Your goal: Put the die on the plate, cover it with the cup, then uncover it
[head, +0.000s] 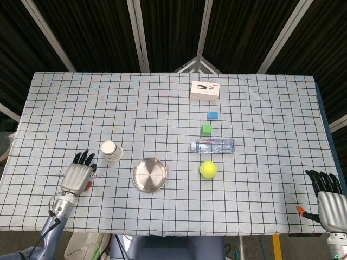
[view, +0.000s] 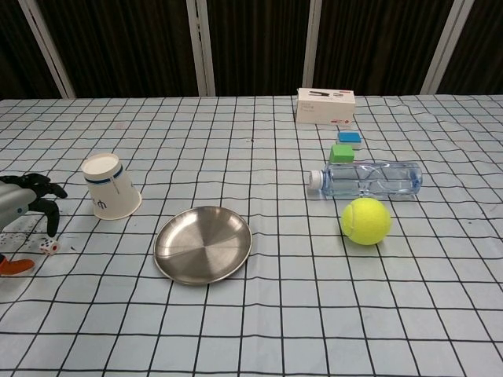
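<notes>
A small white die [view: 49, 247] lies on the cloth just below the fingertips of my left hand [view: 22, 206], which hovers over it with fingers apart and nothing held. In the head view the left hand [head: 77, 175] sits at the table's front left, with the die [head: 93, 174] a tiny speck by its fingers. The paper cup [head: 110, 150] [view: 111, 186] stands upside down just beyond the hand. The steel plate [head: 149, 174] [view: 203, 244] is empty, to the right of the cup. My right hand [head: 329, 201] rests open at the front right corner.
A yellow tennis ball [view: 365, 221], a water bottle [view: 365, 180] on its side, green [view: 341, 153] and blue [view: 349, 138] blocks and a white box [view: 325, 105] line up right of the plate. The left hand's thumb tip is orange.
</notes>
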You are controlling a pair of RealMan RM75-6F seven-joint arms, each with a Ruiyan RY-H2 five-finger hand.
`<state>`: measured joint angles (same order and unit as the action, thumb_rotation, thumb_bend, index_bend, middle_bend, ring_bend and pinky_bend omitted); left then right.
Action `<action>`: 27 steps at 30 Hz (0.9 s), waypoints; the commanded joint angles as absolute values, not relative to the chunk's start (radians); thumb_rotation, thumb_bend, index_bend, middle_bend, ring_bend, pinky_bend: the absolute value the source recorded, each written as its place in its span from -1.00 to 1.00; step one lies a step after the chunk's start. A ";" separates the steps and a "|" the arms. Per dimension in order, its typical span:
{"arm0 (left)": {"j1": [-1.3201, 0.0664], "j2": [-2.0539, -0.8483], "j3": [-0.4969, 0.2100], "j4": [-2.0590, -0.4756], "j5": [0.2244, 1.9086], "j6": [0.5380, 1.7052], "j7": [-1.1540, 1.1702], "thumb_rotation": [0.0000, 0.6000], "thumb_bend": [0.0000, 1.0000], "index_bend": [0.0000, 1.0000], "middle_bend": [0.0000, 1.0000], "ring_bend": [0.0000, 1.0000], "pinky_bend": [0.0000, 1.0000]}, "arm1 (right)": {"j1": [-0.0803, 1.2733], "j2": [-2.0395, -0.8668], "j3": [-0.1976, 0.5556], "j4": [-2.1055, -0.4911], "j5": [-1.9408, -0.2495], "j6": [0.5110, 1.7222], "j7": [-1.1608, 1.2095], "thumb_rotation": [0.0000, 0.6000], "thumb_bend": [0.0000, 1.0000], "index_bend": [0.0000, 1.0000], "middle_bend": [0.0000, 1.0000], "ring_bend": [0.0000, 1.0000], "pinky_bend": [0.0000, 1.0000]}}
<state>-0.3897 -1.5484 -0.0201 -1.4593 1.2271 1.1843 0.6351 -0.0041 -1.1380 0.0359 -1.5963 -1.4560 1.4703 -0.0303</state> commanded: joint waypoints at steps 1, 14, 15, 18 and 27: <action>-0.391 -1.551 -0.020 -1.459 1.225 1.181 0.637 1.00 -0.23 -0.10 -0.74 -1.00 -0.80 | -0.004 -1.139 0.036 -1.594 -1.454 1.470 -0.031 1.00 -0.74 -0.76 -0.73 -0.81 -0.94; -0.398 -1.576 -0.018 -1.439 1.224 1.169 0.643 1.00 -0.23 -0.10 -0.74 -1.00 -0.80 | -0.011 -1.131 0.037 -1.601 -1.455 1.482 -0.026 1.00 -0.74 -0.76 -0.73 -0.81 -0.94; -0.398 -1.575 -0.016 -1.441 1.226 1.169 0.643 1.00 -0.23 -0.10 -0.73 -1.00 -0.80 | -0.011 -1.130 0.037 -1.601 -1.455 1.482 -0.026 1.00 -0.74 -0.76 -0.73 -0.81 -0.94; -0.398 -1.573 -0.015 -1.444 1.229 1.171 0.644 1.00 -0.22 -0.08 -0.71 -1.00 -0.80 | -0.012 -1.129 0.037 -1.602 -1.456 1.484 -0.025 1.00 -0.74 -0.76 -0.73 -0.81 -0.94; -0.393 -1.565 -0.010 -1.462 1.229 1.181 0.657 1.00 -0.22 -0.03 -0.68 -1.00 -0.80 | -0.012 -1.128 0.038 -1.603 -1.455 1.484 -0.021 1.00 -0.74 -0.76 -0.73 -0.81 -0.94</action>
<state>-0.3930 -1.5649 -0.0105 -1.4611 1.2293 1.1805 0.6569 -0.0123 -1.1277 0.0377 -1.6028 -1.4549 1.4839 -0.0214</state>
